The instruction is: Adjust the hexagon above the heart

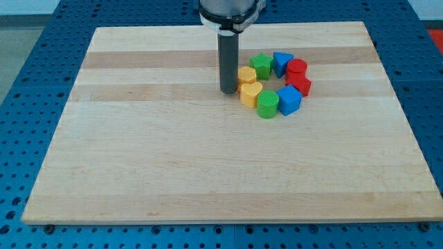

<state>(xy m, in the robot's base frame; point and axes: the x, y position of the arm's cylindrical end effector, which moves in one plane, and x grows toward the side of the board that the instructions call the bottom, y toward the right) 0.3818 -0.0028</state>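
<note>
Bare tabletop point(208, 173) fills the near half; all blocks sit in a ring far of centre, slightly right.

Ring, going round:
- green cylinder point(267, 104), nearest point
- yellow heart point(250, 93), just left of it, touching
- yellow hexagon point(247, 75), directly far of the heart, touching or nearly so
- green block point(261, 65), star-like, exact shape unclear
- blue triangle point(282, 62), far right
- red cylinder point(297, 68), and a second red block point(300, 84) just near of it, shape unclear
- blue block point(288, 100), closing the ring beside the green cylinder

No hand on this rig, only the rod, so open/closed does not apply. Rod comes straight down from the far edge. The tip point(228, 91) rests on the tabletop just left of the ring, beside the seam between hexagon and heart. Contact with the hexagon cannot be confirmed; the gap looks near zero.

Judgement: tip sits outside the ring on the left because the hexagon's only free face is there; neighbours box in the other sides. Hexagon already lies far of the heart, so what remains is a small nudge. Risk: pushing right drives it into the ring's middle, or the tip clips the heart.
</note>
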